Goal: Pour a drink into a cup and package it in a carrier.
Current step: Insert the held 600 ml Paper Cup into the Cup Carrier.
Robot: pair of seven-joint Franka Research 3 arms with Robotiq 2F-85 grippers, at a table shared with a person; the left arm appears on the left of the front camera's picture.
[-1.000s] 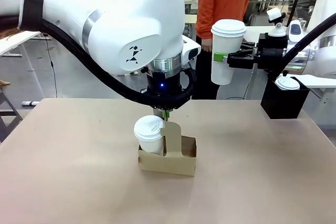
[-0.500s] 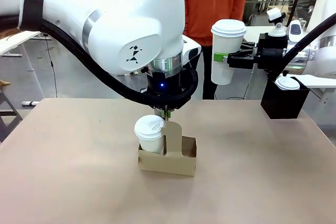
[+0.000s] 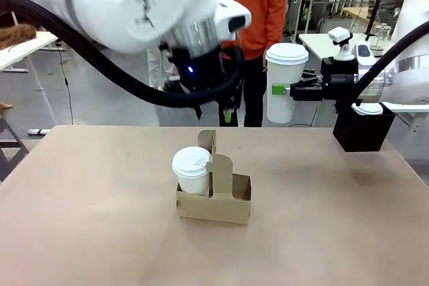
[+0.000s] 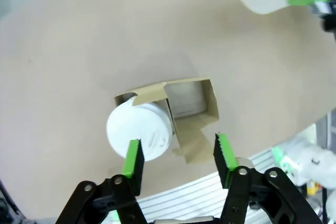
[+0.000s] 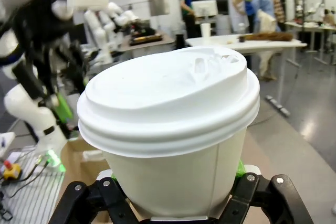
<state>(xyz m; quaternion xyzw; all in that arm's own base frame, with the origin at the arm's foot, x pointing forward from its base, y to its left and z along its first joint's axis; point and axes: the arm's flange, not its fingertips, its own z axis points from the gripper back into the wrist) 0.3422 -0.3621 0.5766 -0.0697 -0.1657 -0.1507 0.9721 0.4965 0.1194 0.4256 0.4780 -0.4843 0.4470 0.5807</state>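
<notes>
A brown cardboard carrier (image 3: 214,199) stands mid-table with its centre handle upright. One lidded white cup (image 3: 192,169) sits in its left slot, while the right slot is unfilled. My left gripper (image 3: 214,116) hangs open well above the carrier; from its wrist I look down on the cup's lid (image 4: 139,131) and the carrier (image 4: 191,103) between my spread fingers (image 4: 132,160). A second lidded white cup (image 3: 285,85) is held in the air at the right, with my right gripper (image 3: 289,90) shut on its side. That cup (image 5: 173,124) stands upright. The drink is out of view.
A black cube-shaped box (image 3: 364,132) with a white lid (image 3: 367,107) on top stands at the table's right edge. A person in an orange top (image 3: 258,5) stands behind the far side. Bare tabletop (image 3: 87,219) surrounds the carrier.
My left gripper has risen from just above the carrier's cup and swung up. The right gripper with its cup has shifted slightly down. The person stepped left.
</notes>
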